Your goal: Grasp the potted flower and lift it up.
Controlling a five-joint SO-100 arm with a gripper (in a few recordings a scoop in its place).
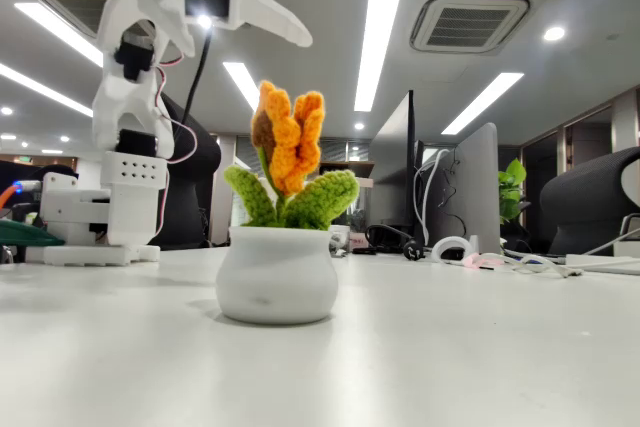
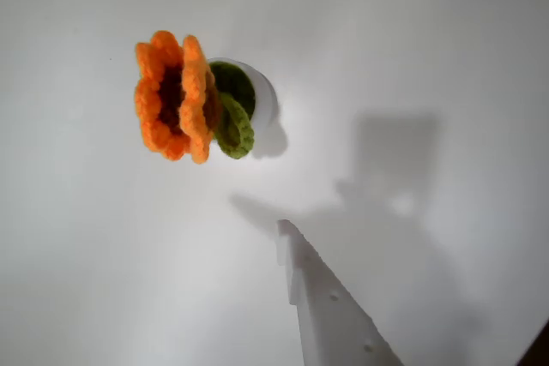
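Note:
The potted flower (image 1: 278, 237) stands upright on the white table, an orange crocheted bloom with a brown centre and green yarn leaves in a squat white pot. In the wrist view I look down on the potted flower (image 2: 193, 100) at upper left. My gripper (image 1: 285, 27) hangs high above the table, up and to the left of the bloom, well clear of it. One white finger (image 2: 330, 315) shows at the bottom of the wrist view with nothing next to it; the gripper looks open and holds nothing.
The arm's white base (image 1: 95, 212) stands on the table behind and left of the pot. Monitors (image 1: 455, 192), cables and headphones (image 1: 450, 247) lie at the far right. The white tabletop (image 1: 450, 347) spreads wide around the pot.

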